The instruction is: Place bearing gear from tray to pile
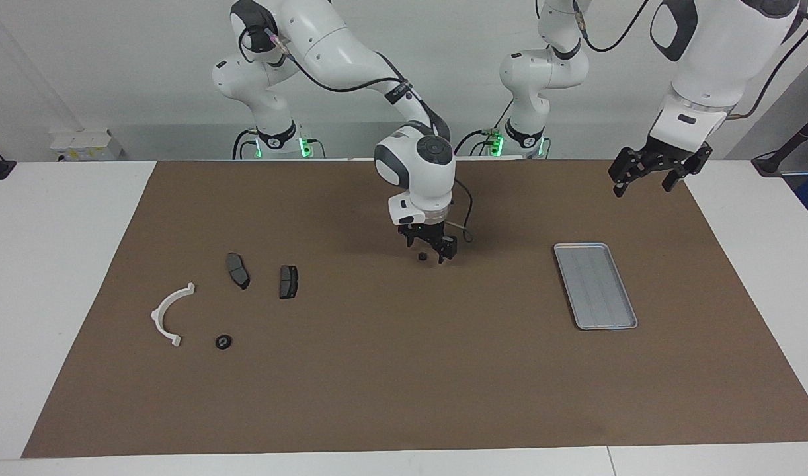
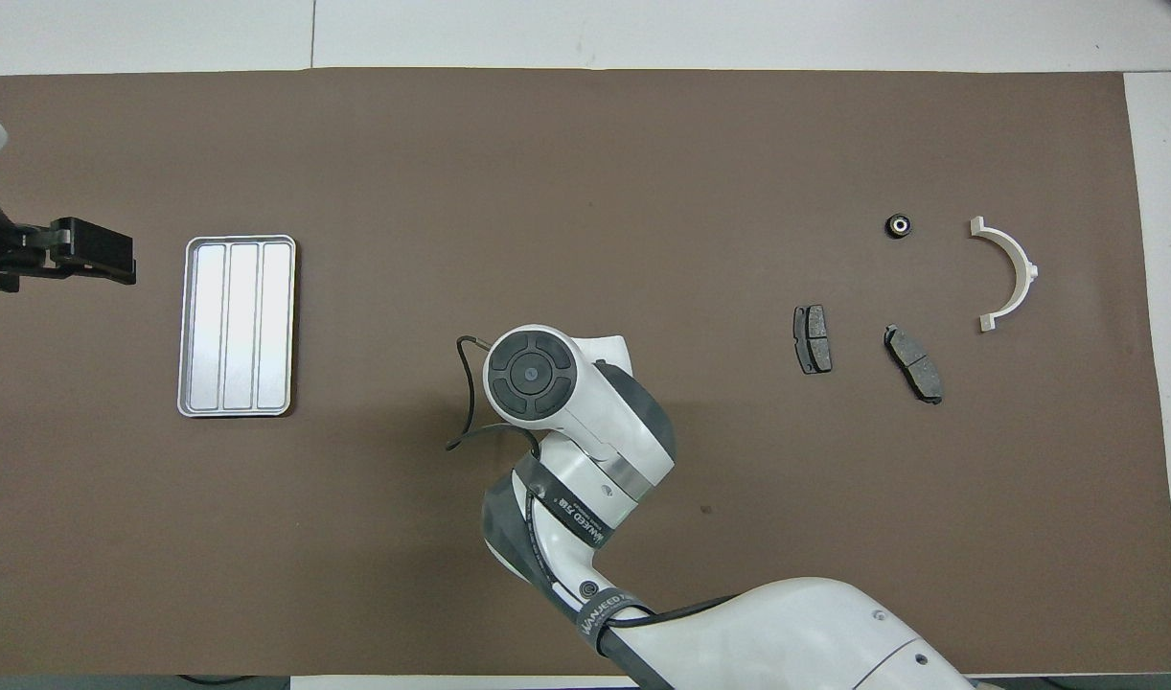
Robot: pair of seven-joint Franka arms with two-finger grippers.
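Straddling small black part (image 1: 421, 256): right fingers (image 1: 442, 253) spread, unclosed | left fingers (image 1: 670, 178) spread, empty

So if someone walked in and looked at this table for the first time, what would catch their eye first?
Probably the right gripper, open and low over a small black round part on the brown mat mid-table. Next, the flat silver-grey ribbed metal tray lying empty toward the left arm's end, with the left gripper open in the air near it. Last, the white half-ring plastic bracket and two dark grey pads toward the right arm's end.
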